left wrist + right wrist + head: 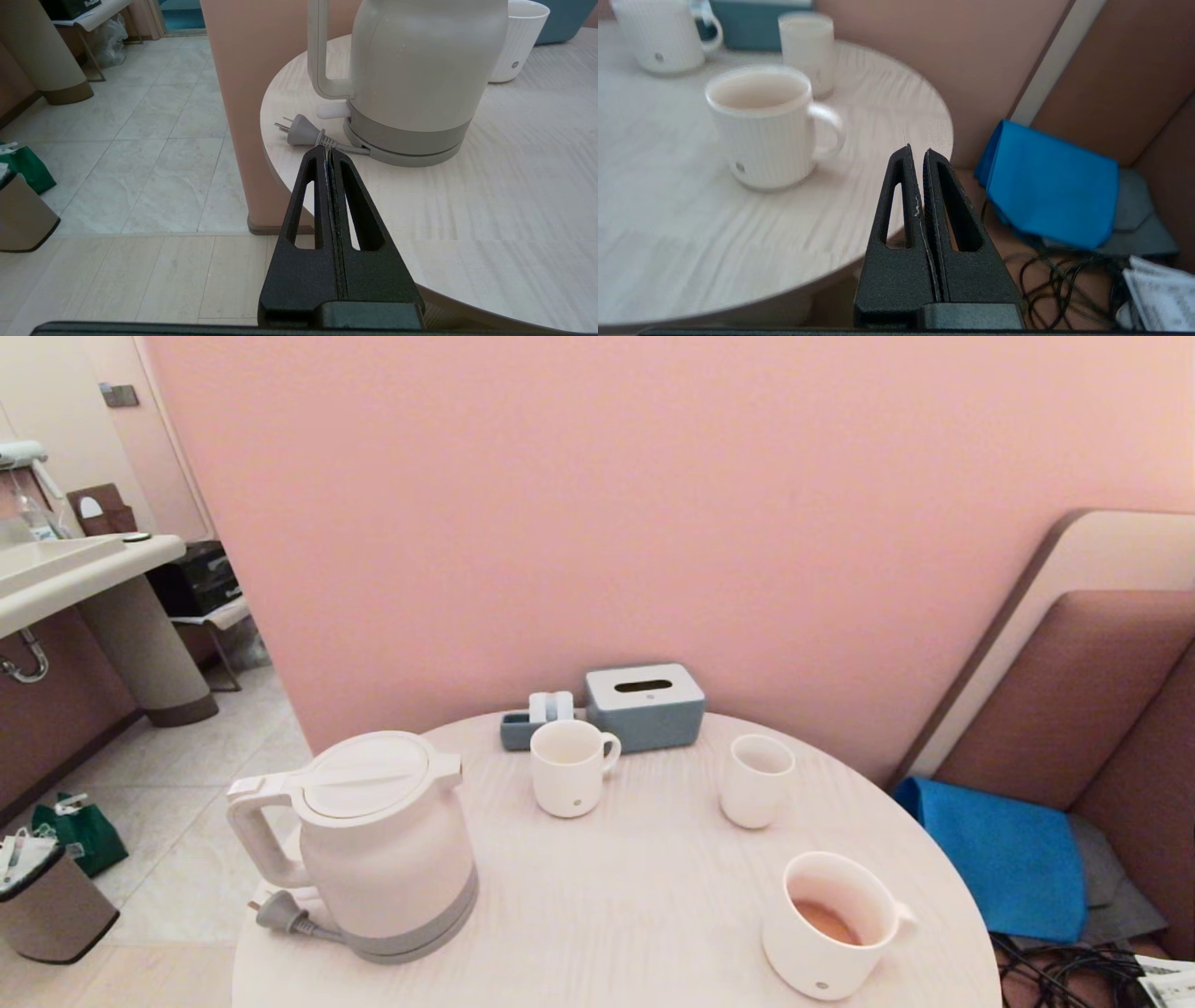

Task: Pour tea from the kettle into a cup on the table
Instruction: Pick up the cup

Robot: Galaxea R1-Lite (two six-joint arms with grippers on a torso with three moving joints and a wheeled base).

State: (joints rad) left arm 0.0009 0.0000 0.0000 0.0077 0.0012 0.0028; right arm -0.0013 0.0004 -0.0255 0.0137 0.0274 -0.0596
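The white kettle (383, 859) (411, 70) stands upright on its grey base at the front left of the round pale-wood table (616, 896), lid closed, handle facing left. The wide ribbed cup (831, 924) (761, 130) sits at the front right, with reddish-brown tea (826, 922) low inside it. Neither arm shows in the head view. My left gripper (328, 150) is shut and empty, off the table's left front edge, tips just short of the kettle's cord. My right gripper (916, 150) is shut and empty, at the table's right front edge, a little way from the cup's handle.
The kettle's grey plug (280, 915) (301, 132) lies loose by its base. A narrower mug (568, 770) and a slim cup (756, 781) stand further back, before a grey tissue box (644, 705). A blue cloth (1004, 859) and black cables (1055, 971) lie on the seat to the right.
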